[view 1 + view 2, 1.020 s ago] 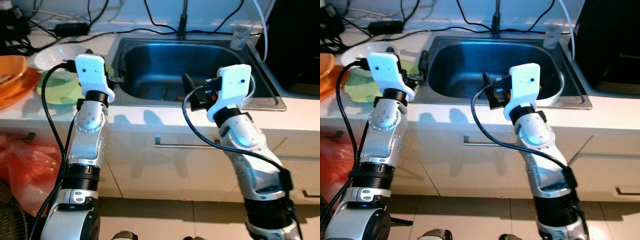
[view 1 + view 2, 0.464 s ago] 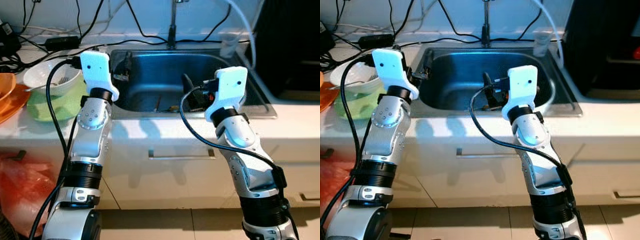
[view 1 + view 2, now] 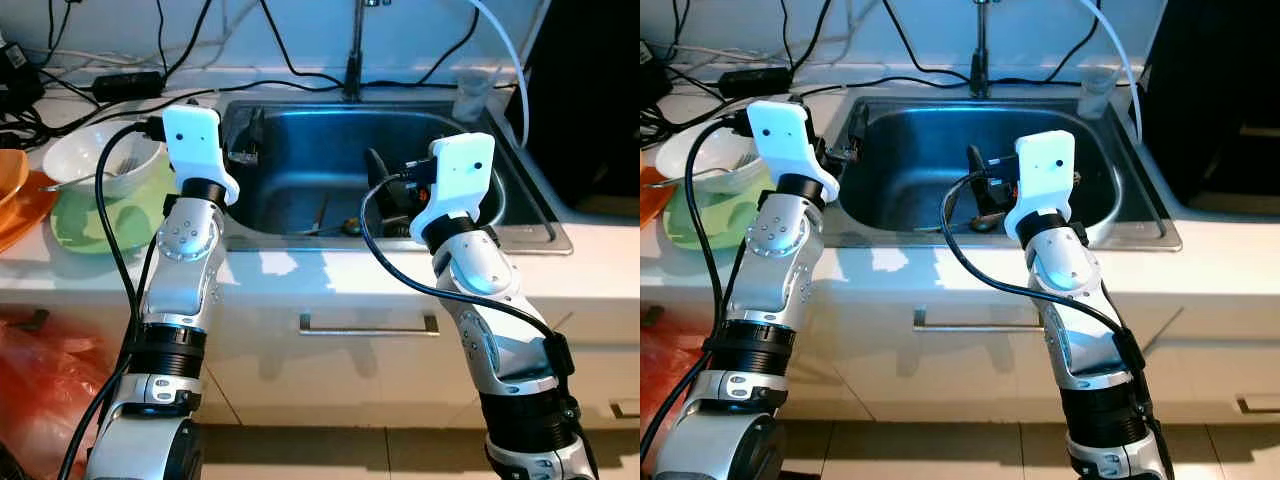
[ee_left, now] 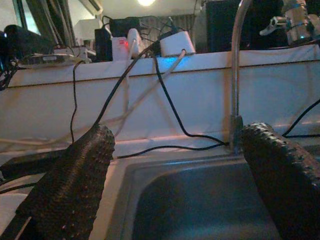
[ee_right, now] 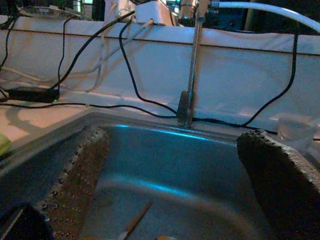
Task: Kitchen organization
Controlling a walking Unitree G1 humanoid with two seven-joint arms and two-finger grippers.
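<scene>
Steel sink [image 3: 500, 215], set into the white counter [image 3: 330, 275], holds utensils [image 3: 322, 212] and scraps on its floor. Left gripper [image 4: 175, 190] and right gripper [image 5: 175, 190] hover over the basin, fingers spread, holding nothing. White bowl [image 3: 100, 160] sits on a green plate [image 3: 100, 215] left of the sink.

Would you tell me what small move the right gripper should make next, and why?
Probably lower the right gripper toward the utensils lying on the sink floor: its fingers are open and empty, poised above the basin, and those items likely need clearing.
</scene>
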